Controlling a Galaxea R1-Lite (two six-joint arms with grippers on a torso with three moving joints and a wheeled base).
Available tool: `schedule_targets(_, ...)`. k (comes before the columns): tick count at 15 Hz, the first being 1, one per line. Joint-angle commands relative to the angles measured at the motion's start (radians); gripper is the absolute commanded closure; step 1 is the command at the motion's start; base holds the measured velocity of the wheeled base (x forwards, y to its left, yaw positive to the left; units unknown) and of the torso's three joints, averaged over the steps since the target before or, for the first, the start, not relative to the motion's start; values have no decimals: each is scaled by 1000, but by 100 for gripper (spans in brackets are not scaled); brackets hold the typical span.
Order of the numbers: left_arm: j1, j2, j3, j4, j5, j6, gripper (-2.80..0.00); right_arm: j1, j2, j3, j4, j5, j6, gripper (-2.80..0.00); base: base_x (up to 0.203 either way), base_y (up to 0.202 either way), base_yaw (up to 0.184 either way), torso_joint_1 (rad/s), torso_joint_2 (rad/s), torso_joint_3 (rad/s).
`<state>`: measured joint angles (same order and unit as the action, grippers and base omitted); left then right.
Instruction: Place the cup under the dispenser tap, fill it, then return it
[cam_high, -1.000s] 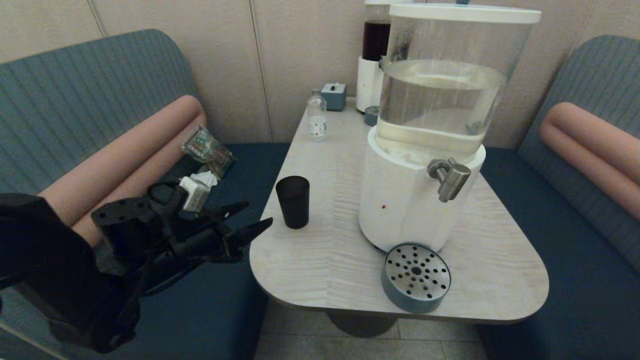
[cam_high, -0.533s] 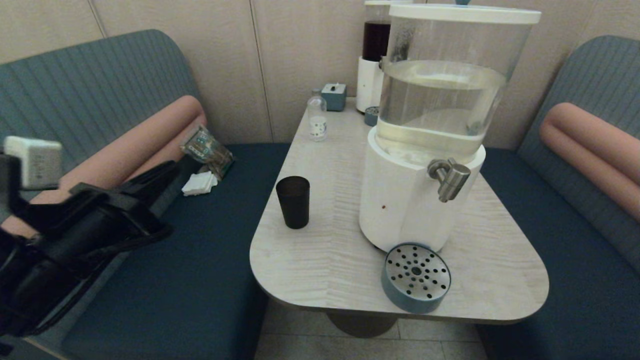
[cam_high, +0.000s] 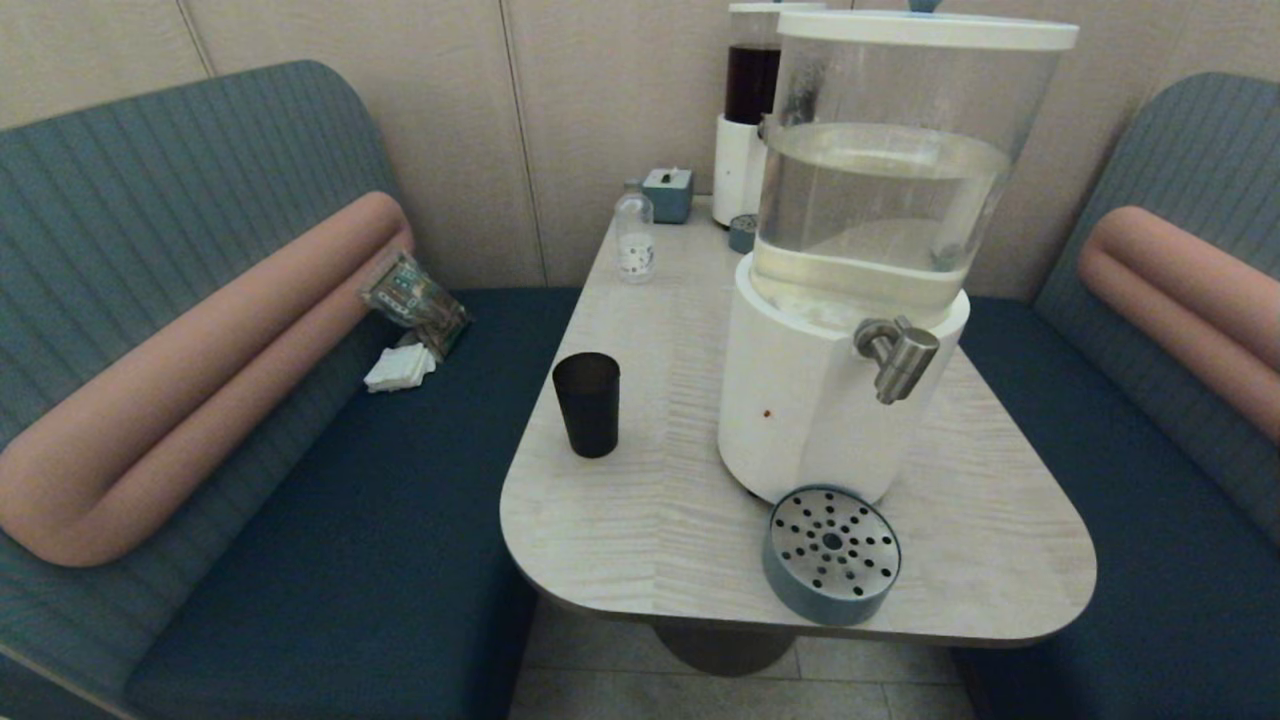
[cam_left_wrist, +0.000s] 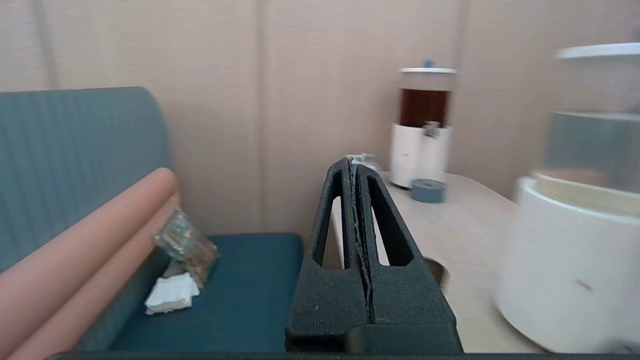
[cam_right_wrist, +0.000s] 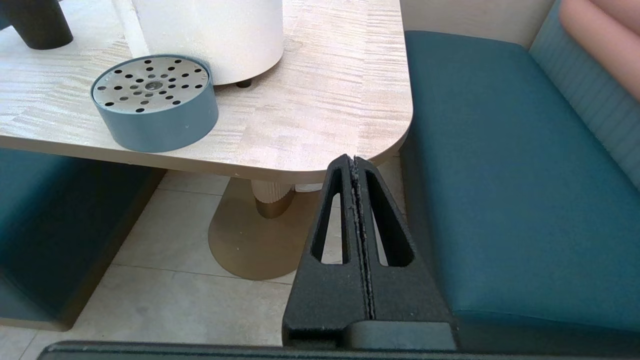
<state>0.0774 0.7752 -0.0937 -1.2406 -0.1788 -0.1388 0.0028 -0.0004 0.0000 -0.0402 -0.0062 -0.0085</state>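
Note:
The cup (cam_high: 586, 403), a dark tapered tumbler, stands upright on the table left of the big dispenser. The dispenser tap (cam_high: 897, 357), a silver spigot, juts from the white base under the clear tank (cam_high: 885, 190). Below it sits a blue drip tray (cam_high: 832, 553) with nothing on it. Neither arm shows in the head view. My left gripper (cam_left_wrist: 354, 162) is shut and empty, off the table's left side above the bench; a sliver of the cup (cam_left_wrist: 436, 270) shows past one finger. My right gripper (cam_right_wrist: 354, 159) is shut and empty, low by the table's near right corner.
A slim dispenser with a dark red tank (cam_high: 752, 110), a small clear bottle (cam_high: 634, 238) and a blue box (cam_high: 668, 193) stand at the table's (cam_high: 640, 520) far end. A packet (cam_high: 414, 298) and white tissue (cam_high: 400, 367) lie on the left bench. Benches flank both sides.
The left arm drew back from beside the cup, swung left and left the head view. Its jaws, open a second ago, are now shut. The cup has not moved.

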Motion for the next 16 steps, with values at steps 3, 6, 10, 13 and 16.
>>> schedule_targets(3, 9, -446, -49, 526, -85, -50, 0, 0, 0, 14, 0, 0, -1, 0, 0, 0, 0, 0, 0, 0)
schedule_targets(6, 1, -505, -44, 570, -105, -207, 0, 0, 0, 14, -1, 0, -1, 0, 0, 0, 0, 0, 0, 0)
schedule_targets(10, -54, -665, -40, 713, -107, -285, 0, 0, 0, 14, 0, 0, -1, 0, 0, 0, 0, 0, 0, 0)
schedule_targets(13, -57, -779, -33, 863, -73, -88, 0, 0, 0, 14, 0, 0, -1, 0, 0, 0, 0, 0, 0, 0)
schedule_targets(16, -57, -772, 51, 940, 39, 240, 0, 0, 0, 14, 0, 0, -1, 0, 0, 0, 0, 0, 0, 0)
